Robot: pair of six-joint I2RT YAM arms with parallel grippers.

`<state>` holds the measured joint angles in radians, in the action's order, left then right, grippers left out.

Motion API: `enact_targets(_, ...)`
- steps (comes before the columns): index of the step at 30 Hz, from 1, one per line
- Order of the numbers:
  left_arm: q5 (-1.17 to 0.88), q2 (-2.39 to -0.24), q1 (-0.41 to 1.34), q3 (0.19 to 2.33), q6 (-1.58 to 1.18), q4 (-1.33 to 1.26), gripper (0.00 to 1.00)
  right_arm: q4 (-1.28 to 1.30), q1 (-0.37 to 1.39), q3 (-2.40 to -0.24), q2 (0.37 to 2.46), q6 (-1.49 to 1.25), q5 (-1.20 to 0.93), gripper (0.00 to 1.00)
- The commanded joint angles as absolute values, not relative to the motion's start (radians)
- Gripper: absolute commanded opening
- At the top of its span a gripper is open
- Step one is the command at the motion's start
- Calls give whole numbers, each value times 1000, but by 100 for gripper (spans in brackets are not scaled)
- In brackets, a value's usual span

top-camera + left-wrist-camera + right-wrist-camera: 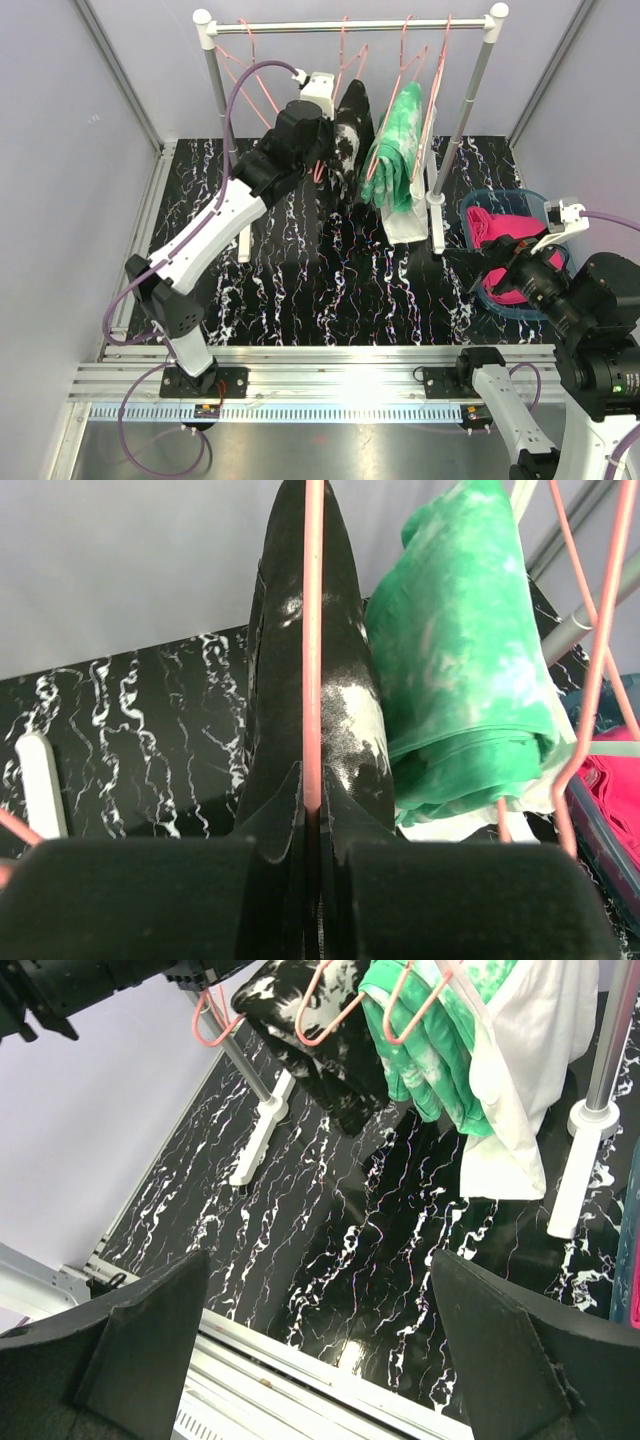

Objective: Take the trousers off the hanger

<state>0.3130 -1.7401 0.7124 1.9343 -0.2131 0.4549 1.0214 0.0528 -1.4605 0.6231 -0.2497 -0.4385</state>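
**Left gripper** (313, 850): the jaws are drawn almost together, clamped on hanger wire in front of the black marbled trousers (290, 680). The wire of a pink hanger (313, 630) rises straight out of the slit between the pads.
- Ahead of the jaws: the black pair hangs on its hanger.
- Right of the jaws: the green tie-dye trousers (470, 650) hang close against the black pair, so there is little room on that side.
- Left of the jaws: open table (130, 740) and a white rack foot (40, 780).

**Right gripper** (318, 1290): the jaws are wide apart with nothing between them.
- Ahead of the jaws: bare marbled table. Farther ahead and above are three hung garments.
- Ahead and to the right: a rack post (615, 1040).

**Magenta trousers** (500, 228): they lie off the rack in the blue basket (500, 195).

**Obscured items:**
- The left pads cover the lower fold of the black pair. Whether they pinch the cloth as well as the wire cannot be determined.
- The hanger hooks are cut off in both wrist views.
- In the top view, the right arm covers the near part of the basket.
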Motion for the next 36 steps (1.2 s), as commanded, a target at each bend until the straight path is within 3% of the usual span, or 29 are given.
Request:
enact_targets(1,416,-1617,709,1931,-273,261,0,968,61,-1456,623,-250,-463,99)
enact_targets(15,362,-1548,709,2011,-287,233,0,687,61,-1318,641,-374,-601,99)
enact_targets(28,336,-1460,712,1931,-330,250,0,686,69,-1388,775,-264,-601,99)
enact_targets(32,311,-1395,712,1869,-429,290,0,725,146,-1453,879,-167,-563,100)
enact_targets(36,322,-1310,742,1829,-520,383,0,774,329,-1560,974,-60,-373,100)
